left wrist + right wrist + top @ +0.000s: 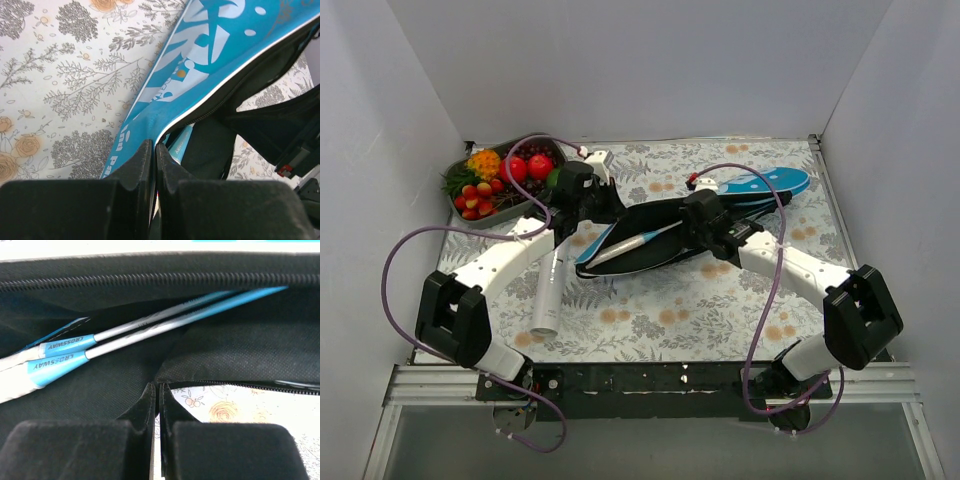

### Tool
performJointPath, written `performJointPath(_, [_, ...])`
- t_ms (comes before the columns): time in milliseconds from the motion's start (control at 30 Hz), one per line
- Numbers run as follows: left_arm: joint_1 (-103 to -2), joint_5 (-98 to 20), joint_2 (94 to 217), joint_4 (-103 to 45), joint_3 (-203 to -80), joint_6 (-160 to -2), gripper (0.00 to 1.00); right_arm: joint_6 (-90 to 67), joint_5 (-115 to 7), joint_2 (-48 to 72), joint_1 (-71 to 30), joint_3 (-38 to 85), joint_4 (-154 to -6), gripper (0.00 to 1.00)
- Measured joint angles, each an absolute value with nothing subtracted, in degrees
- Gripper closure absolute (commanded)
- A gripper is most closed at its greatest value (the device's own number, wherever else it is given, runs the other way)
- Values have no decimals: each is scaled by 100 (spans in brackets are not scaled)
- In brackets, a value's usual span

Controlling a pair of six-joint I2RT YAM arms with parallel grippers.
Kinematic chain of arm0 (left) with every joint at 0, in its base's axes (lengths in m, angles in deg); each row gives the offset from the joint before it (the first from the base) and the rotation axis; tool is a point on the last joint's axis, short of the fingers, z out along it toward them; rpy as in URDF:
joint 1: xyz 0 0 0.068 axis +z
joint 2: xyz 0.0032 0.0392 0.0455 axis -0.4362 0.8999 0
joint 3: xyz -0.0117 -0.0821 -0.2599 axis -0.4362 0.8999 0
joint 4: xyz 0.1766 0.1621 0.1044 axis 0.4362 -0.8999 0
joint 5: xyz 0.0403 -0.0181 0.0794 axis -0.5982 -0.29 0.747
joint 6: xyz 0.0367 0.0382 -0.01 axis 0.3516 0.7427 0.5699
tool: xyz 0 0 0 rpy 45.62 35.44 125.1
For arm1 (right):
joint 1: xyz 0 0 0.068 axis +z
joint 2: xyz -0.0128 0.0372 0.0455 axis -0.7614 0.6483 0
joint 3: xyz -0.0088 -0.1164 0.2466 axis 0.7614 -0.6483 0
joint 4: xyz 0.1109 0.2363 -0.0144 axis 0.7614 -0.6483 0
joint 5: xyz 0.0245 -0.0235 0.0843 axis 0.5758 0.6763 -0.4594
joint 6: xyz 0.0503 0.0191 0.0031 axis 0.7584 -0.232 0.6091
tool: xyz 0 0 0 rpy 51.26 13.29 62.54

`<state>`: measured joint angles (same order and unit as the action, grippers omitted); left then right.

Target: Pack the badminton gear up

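Observation:
The blue "SPORT" bag (760,185) lies open across the table's middle, its black lining (655,255) showing. Two rackets lie inside it; their light-blue and silvery shafts show in the top view (630,243) and the right wrist view (125,332). My left gripper (578,212) is shut on the bag's blue zipper edge (200,75) at its left end. My right gripper (705,228) is shut on the bag's black near edge (225,365). The white shuttlecock tube (548,292) lies on the table left of the bag, under my left arm.
A grey tray (470,222) of colourful fruit stands at the back left corner. White walls close in the table on three sides. The flowered tablecloth (660,310) shows in front of the bag.

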<state>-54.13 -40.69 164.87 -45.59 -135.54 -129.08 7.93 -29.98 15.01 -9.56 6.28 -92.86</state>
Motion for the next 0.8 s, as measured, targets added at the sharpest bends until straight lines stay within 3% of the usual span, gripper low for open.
performJointPath(133, [-5348,-4502,16365,-4320,-13252,-12960,100,752,-3085,1361,-993,388,-9197,99])
performJointPath(500, [-5627,-5575,15738,-3516,-11359,-13281,100,1344,-3398,218,-383,-1942,-8646,99])
performJointPath(533, [-5708,-5623,15738,-3474,-11304,-13284,100,1425,-3400,137,-333,-2069,-8633,86])
performJointPath(633, [-6104,-5697,15738,-3328,-11195,-13268,100,1578,-3398,-38,-180,-2276,-8640,60])
performJointPath(733, [-6545,-5700,15751,-3208,-11110,-13222,100,1643,-3395,-211,-145,-2322,-8893,47])
performJointPath(800, [-6779,-5700,15755,-3151,-11027,-13211,100,1604,-3395,-372,-136,-2320,-9129,45])
